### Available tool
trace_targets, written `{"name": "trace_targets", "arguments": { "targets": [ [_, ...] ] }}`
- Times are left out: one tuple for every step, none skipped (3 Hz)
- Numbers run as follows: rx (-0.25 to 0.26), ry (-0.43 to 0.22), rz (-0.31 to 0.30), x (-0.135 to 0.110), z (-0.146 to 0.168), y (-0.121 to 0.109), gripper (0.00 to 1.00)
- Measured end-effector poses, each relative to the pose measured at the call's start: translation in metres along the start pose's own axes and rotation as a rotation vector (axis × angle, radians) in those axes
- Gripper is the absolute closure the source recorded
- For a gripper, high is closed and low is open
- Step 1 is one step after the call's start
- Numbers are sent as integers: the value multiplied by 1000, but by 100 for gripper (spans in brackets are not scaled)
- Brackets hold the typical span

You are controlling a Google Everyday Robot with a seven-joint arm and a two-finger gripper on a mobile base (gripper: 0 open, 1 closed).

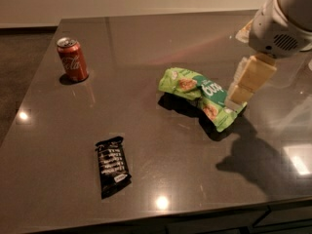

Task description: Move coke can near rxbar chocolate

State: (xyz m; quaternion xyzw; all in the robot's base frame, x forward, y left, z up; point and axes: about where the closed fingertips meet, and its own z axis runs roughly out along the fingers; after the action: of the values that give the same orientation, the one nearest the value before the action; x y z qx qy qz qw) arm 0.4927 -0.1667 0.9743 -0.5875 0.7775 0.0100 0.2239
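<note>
The red coke can (pixel 73 59) stands upright near the far left corner of the dark table (pixel 146 43). The rxbar chocolate (pixel 112 165), a flat black wrapper with white lettering, lies near the front edge, left of centre. My gripper (pixel 246 82) hangs over the right side of the table, just above the right end of a green snack bag. It is far from both the can and the bar, and nothing shows in it.
A green snack bag (pixel 202 95) lies crumpled in the middle right of the table, between the gripper and the can. The arm's white housing (pixel 285 18) fills the upper right corner. The table's front edge runs along the bottom.
</note>
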Motion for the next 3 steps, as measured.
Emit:
{"name": "trace_targets", "arguments": {
  "targets": [
    [-2,-90,8,-42,19,-16,0],
    [-7,-173,16,-86,37,-27,0],
    [-2,-227,19,-127,56,-33,0]
  ]
}}
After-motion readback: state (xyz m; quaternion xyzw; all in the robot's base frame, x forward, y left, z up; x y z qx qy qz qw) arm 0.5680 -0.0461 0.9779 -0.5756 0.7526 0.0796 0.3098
